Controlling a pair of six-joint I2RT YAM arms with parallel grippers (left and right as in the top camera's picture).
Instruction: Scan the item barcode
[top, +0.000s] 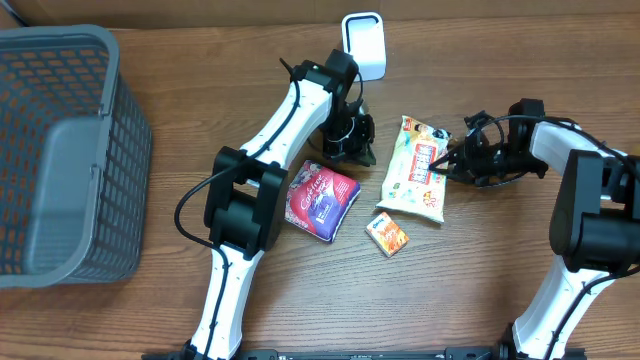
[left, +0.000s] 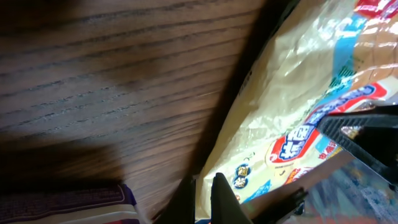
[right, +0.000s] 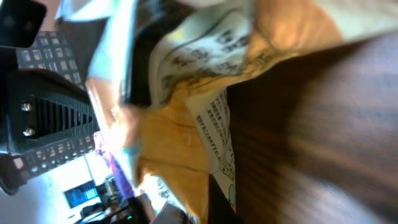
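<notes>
As we look down from above, we find the snack packet, cream with a red label, lying flat on the wooden table a little right of centre, its long side running roughly away from us. At its right edge the right gripper is clenched, and it appears to pinch the film of the packet between its fingers. In the right wrist view the crumpled cream wrapper with small black print fills most of the picture, too blurred for us to pick out a barcode.

Just left of the packet, the left gripper hangs low over the table with its fingers pressed together, grasping nothing. From its own wrist camera we see the fingers at the bottom edge, closed, beside the packet's left border and apart from it.

Behind the left gripper, at the far edge of the table, a white scanner stands upright. Nearer to us, left of the packet, lies a purple pouch, and just below the packet's near corner sits a small orange box. Well apart, at the table's left end, stands a grey mesh basket
</notes>
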